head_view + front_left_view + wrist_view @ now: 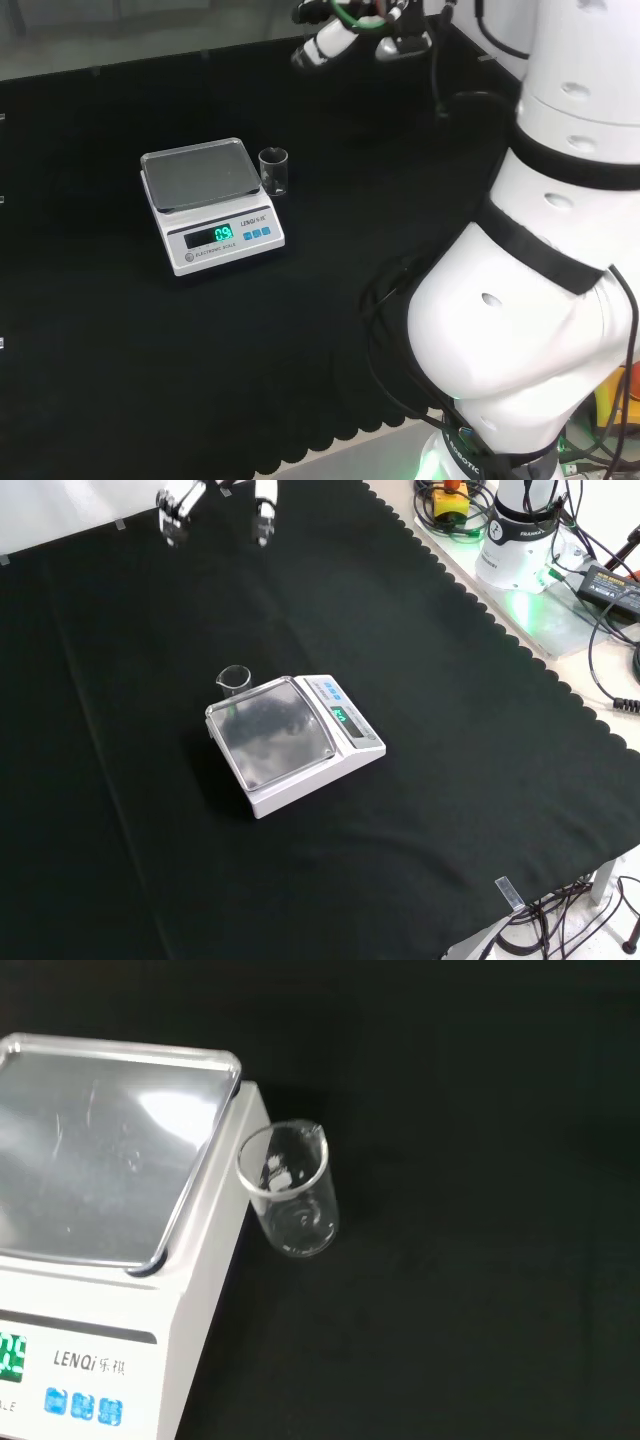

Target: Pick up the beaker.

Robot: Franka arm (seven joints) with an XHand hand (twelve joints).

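Observation:
A small clear glass beaker (274,171) stands upright on the black cloth, just right of the scale in the head view. In the front view the beaker (232,679) sits right behind the scale's far left corner. The wrist view has the beaker (288,1189) close beside the scale's edge, and it looks empty. The hand (340,32) hangs high above the cloth at the head view's top, well away from the beaker. Its fingers (264,508) point down, straight and spread, holding nothing.
A white digital scale (208,201) with a steel pan and a lit green display stands mid-cloth. The arm's white links (540,250) take up the head view's right. The arm's base and cables (540,550) lie off the cloth's scalloped edge in the front view.

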